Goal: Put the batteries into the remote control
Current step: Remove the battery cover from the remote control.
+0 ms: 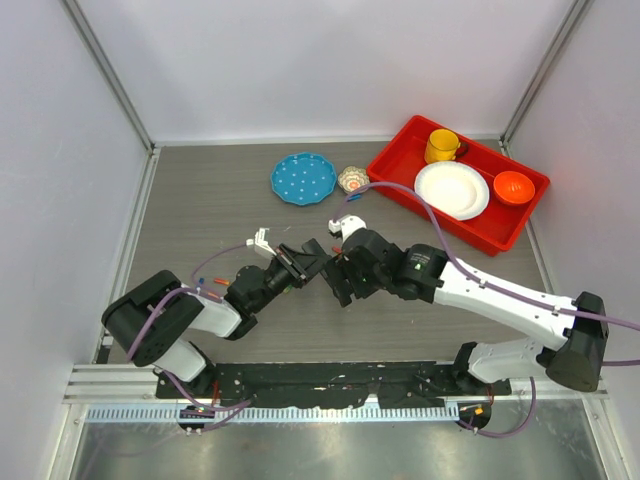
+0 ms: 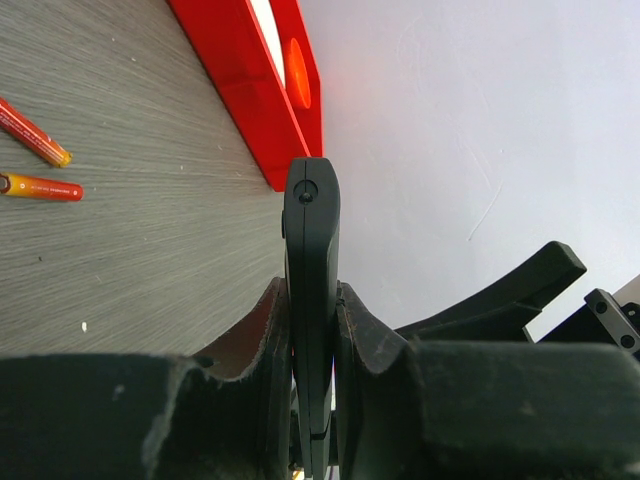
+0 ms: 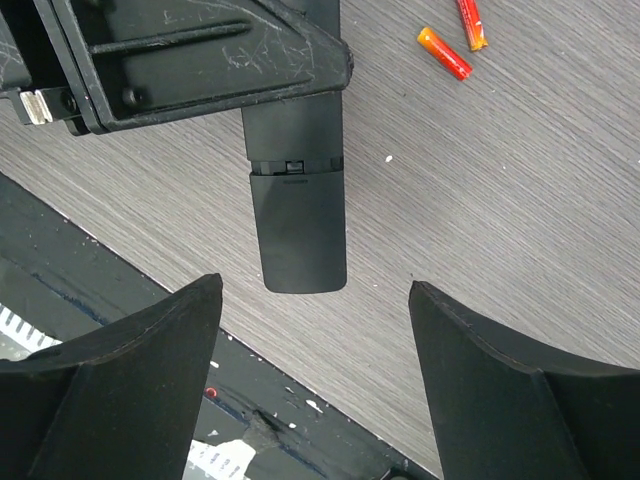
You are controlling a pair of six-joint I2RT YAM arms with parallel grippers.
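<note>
Right wrist view: remote (image 3: 296, 150) is clamped by the left gripper (image 2: 312, 300), held above the table (image 3: 520, 200). Right gripper (image 3: 315, 288) hangs with jaws apart. Cover (image 3: 298, 232) should be pinched squarely below the seam and slid straight off.

A red tray (image 1: 392, 143) sits at the far right of the grey wood-grain desk (image 1: 200, 200), holding a yellow mug (image 1: 441, 146), a white plate (image 1: 452, 190) and an orange bowl (image 1: 513, 187). Just left of the tray stand a small patterned bowl (image 1: 352, 179) and a blue dotted plate (image 1: 303, 178). Two orange sticks (image 3: 445, 53) lie close together at an angle.
</note>
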